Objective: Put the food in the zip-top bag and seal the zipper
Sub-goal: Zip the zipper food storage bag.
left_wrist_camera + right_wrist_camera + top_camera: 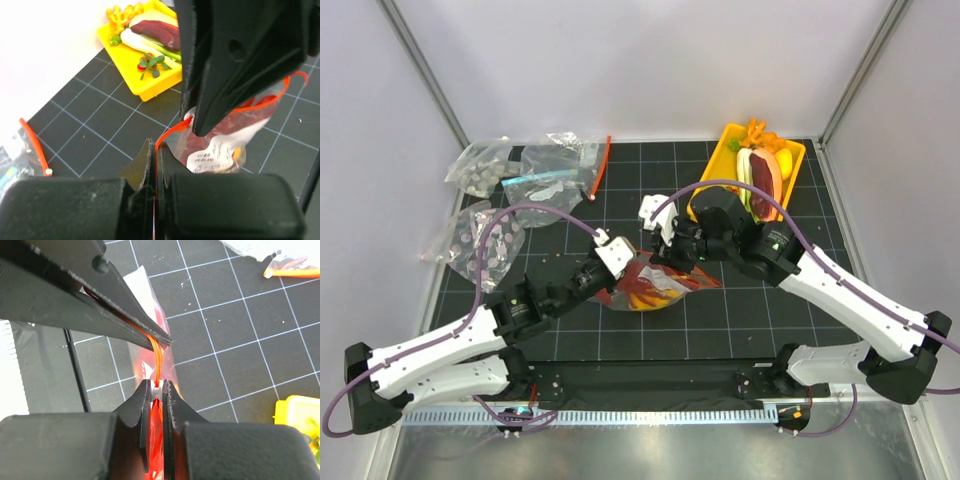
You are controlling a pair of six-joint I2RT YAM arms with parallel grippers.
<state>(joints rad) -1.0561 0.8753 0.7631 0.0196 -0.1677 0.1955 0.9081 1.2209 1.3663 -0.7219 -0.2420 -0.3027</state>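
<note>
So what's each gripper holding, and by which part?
Both pinch the zip-top bag by its zipper strip, the left gripper and right gripper at separate spots along it.

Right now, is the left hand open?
No, the left hand is shut on the zipper, with the red strip pinched at its tips.

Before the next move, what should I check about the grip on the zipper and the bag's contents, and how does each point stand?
1. Left jaws shut on the thin red-orange zipper strip: ok.
2. Right jaws shut on the same strip: ok.
3. Glossy red and yellow plastic toy food inside the crinkly clear plastic bag: ok.
4. Strip pressed closed across the bag's whole mouth: cannot tell, the jaws hide parts of it.
</note>
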